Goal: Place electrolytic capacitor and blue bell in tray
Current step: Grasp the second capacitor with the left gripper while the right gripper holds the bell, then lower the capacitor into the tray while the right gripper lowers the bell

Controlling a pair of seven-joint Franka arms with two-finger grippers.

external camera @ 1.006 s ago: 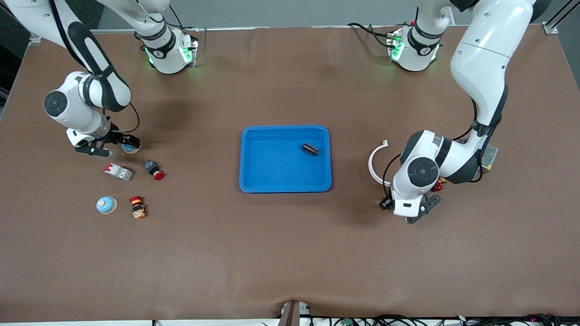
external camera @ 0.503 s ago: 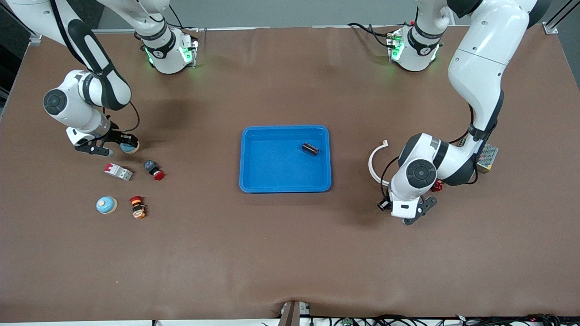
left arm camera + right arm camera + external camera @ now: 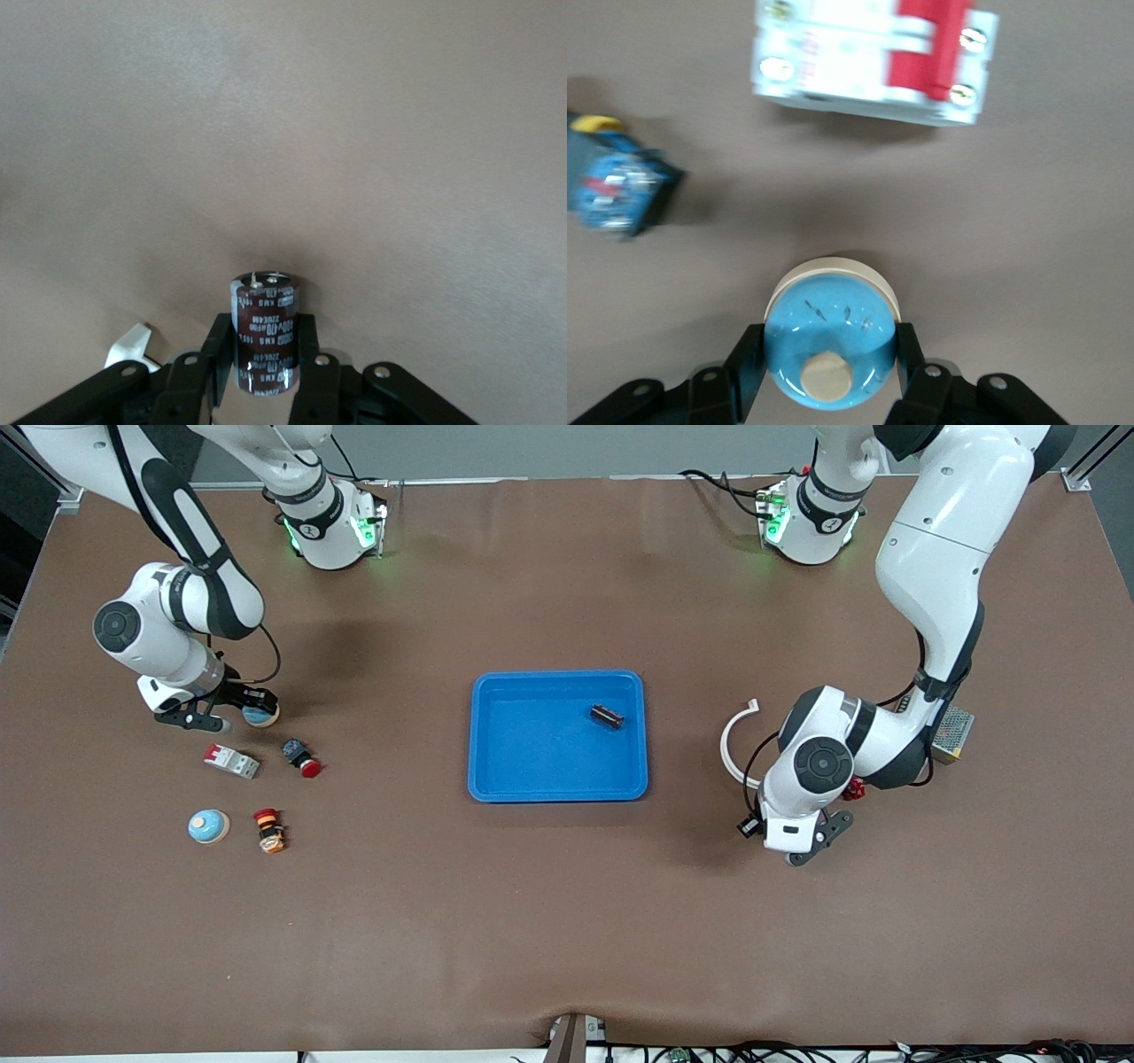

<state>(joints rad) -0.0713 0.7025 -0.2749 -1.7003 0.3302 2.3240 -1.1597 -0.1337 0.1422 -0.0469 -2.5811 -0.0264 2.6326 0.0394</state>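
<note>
Tray point(image 3: 496, 779): one dark capacitor point(image 3: 607, 716) already inside, at the tray's 2 o'clock corner. Left gripper point(image 3: 266, 372) clamps an electrolytic capacitor point(image 3: 263, 332) above the table, at tray's 4 o'clock. Right gripper point(image 3: 830, 367) clamps the blue bell point(image 3: 829, 341), at tray's 9 o'clock. Both deliveries remain.

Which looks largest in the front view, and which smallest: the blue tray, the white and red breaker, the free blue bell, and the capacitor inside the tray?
1. blue tray, by far the largest.
2. white and red breaker and free blue bell: these look about alike, so I do not rank them.
3. capacitor inside the tray, the smallest.
</note>
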